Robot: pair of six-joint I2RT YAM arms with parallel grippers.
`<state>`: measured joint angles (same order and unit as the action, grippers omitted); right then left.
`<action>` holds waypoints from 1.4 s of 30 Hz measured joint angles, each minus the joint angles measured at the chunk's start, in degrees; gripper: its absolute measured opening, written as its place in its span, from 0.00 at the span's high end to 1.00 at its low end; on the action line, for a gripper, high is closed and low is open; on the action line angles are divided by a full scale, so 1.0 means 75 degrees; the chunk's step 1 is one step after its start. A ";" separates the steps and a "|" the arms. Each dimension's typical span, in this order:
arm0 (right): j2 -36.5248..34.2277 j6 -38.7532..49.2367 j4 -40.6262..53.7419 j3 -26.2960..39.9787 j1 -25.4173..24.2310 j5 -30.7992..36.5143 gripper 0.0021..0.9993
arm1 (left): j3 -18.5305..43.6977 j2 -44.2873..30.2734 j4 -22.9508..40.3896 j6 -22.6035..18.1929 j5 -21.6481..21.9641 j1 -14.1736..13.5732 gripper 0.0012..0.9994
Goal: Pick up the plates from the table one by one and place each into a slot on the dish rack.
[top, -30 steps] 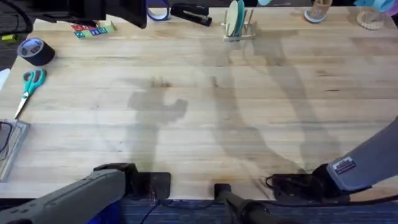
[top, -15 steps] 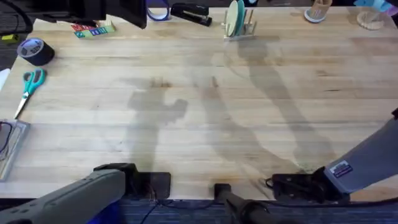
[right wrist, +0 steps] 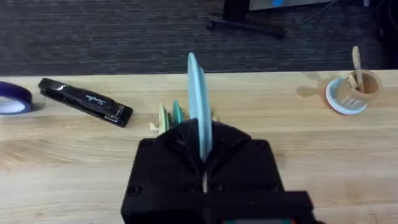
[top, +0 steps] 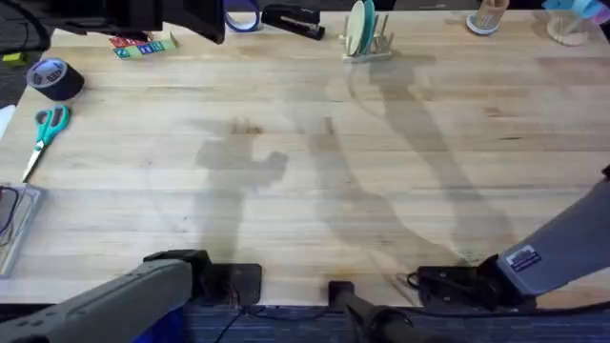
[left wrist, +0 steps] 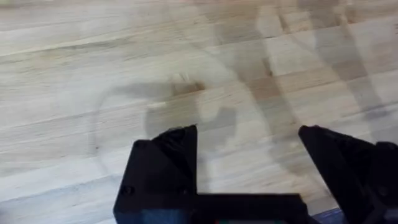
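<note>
Blue plate (right wrist: 197, 93) stands edge-up, pinched in the right gripper's (right wrist: 202, 152) fingers so it can drop between the dish rack (right wrist: 166, 119) pegs beyond. Left gripper (left wrist: 249, 152) hovers wide over bare counter (left wrist: 93, 56), holding nothing.

Overhead: table (top: 315, 162), far edge stocked.
We list the dish rack (top: 367, 48) holding upright plates (top: 359, 27), stapler (top: 291, 19), tape roll (top: 54, 78) and scissors (top: 43, 133) at left.

— How is the light?
— Bright and even from above; soft grey arm shadows lie across the table (top: 315, 162).
— Any blur?
— The left gripper (left wrist: 249, 180) looks soft and dark up close; the table grain beyond it is slightly hazy.
</note>
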<state>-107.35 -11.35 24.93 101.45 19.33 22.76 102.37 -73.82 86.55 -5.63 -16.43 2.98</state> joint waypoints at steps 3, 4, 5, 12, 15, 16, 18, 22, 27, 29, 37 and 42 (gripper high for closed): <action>-0.0059 -0.0052 -0.0015 0.0000 -0.0017 0.0016 0.97 | 0.0000 0.0000 -0.0001 0.0001 0.0000 0.0000 0.00; -0.0098 -0.0060 -0.0015 0.0003 -0.0027 0.0023 0.97 | 0.0000 0.0000 -0.0001 0.0001 0.0000 0.0000 0.00; -0.0152 -0.0062 -0.0016 0.0003 -0.0038 0.0023 0.97 | 0.0000 0.0000 -0.0001 -0.0001 0.0000 0.0000 0.01; -0.0521 -0.0086 -0.0015 0.0003 -0.0067 0.0023 0.97 | 0.0000 0.0000 -0.0001 -0.0001 0.0000 0.0000 0.00; -0.0598 -0.0086 -0.0017 0.0003 -0.0067 0.0023 0.97 | 0.0000 0.0000 -0.0001 0.0001 0.0000 0.0000 0.01; -0.0620 -0.0086 -0.0020 0.0003 -0.0067 0.0023 0.97 | 0.0000 0.0000 -0.0001 0.0000 0.0000 0.0000 0.00; -0.0674 -0.0086 -0.0043 0.0003 -0.0067 0.0023 0.97 | 0.0000 0.0000 -0.0001 0.0001 0.0000 0.0000 0.00; -0.0897 -0.0086 -0.0064 0.0003 -0.0089 0.0024 0.97 | 0.0000 0.0000 -0.0001 -0.0001 0.0000 0.0000 0.01; -0.1285 -0.0086 -0.0064 0.0003 -0.0117 0.0023 0.97 | 0.0000 0.0000 -0.0001 0.0000 0.0000 0.0000 0.00; -0.1399 -0.0086 -0.0064 0.0003 -0.0125 0.0023 0.97 | 0.0000 0.0000 -0.0001 0.0000 0.0000 0.0000 0.00; -0.1659 -0.0091 -0.0076 0.0003 -0.0137 0.0009 0.97 | 0.0000 0.0000 -0.0001 -0.0002 0.0000 0.0000 0.00; -0.1670 -0.0150 -0.0094 0.0003 -0.0152 -0.0079 0.97 | 0.0000 0.0000 -0.0001 0.0001 0.0000 0.0000 0.00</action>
<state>-119.87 -12.47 24.22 101.47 18.20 22.17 102.37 -73.82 86.54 -5.63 -16.43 2.98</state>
